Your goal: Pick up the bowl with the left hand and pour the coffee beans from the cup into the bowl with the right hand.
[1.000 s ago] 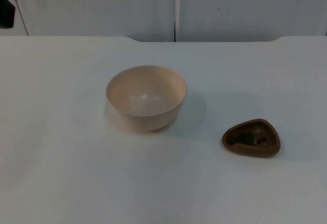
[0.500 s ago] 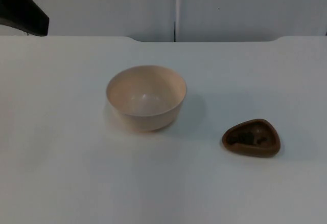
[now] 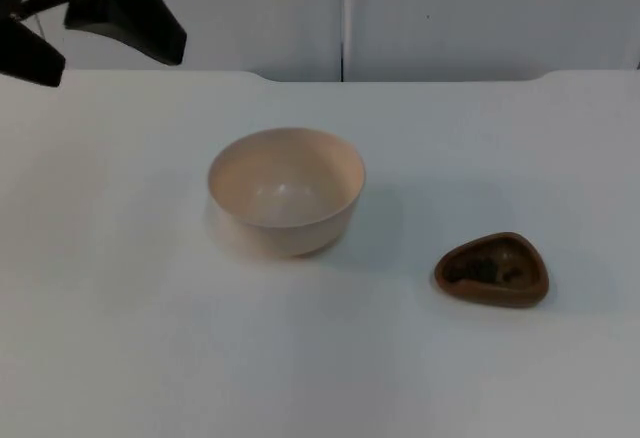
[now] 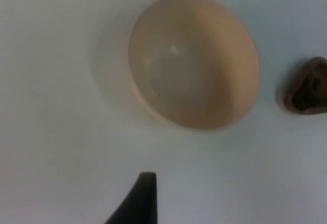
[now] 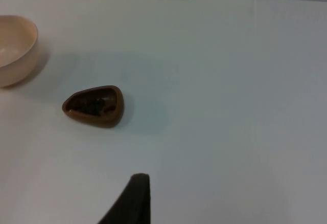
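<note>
Left pincer (image 3: 95,33) newly above round bowl (image 3: 286,191).

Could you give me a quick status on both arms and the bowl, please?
Left gripper open, high at table's far left. Bowl empty, untouched. Cup with beans beside it, apart. Nothing in the way.

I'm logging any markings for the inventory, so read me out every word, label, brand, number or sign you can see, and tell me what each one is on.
No readable text in any view.
Bowl: plain cream surface, no print or label.
Cup: plain brown, dark coffee beans inside, no marking.
Table and partition wall: blank.
Left gripper: plain black, no lettering seen.
</note>
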Available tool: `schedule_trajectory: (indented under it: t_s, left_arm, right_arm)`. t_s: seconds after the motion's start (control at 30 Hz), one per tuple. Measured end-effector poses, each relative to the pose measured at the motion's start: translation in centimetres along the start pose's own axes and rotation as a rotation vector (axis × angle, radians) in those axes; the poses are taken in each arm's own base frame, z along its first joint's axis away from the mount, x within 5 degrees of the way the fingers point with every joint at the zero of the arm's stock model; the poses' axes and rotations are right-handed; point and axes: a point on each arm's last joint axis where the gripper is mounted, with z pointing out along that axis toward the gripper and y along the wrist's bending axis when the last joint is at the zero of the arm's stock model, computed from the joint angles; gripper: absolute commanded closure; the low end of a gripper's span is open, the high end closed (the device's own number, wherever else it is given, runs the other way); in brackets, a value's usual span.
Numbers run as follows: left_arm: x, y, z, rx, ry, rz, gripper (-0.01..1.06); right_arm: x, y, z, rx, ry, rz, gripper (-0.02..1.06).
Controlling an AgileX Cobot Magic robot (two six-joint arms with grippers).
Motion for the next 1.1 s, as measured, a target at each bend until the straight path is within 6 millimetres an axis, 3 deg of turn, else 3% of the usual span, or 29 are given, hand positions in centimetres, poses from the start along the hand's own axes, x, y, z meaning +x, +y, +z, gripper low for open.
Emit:
schedule_trajectory:
  t_s: [0.33, 0.73, 1.1]
  left_arm:
    - [-2.7, 1.7, 3.6, 0.001, 0.053, -0.075, 0.04]
    - [-4.0, 3.4, 6.7, -0.035, 0.114, -0.157, 0.04]
    - [-5.2, 2.5, 9.4, -0.115, 0.176, -0.113, 0.04]
  right_arm:
    - [0.0, 0.0, 0.0, 0.000, 0.000, 0.000, -0.01]
    - [0.0, 0.0, 0.0, 0.000, 0.000, 0.000, -0.01]
    - [0.0, 0.0, 0.0, 0.000, 0.000, 0.000, -0.01]
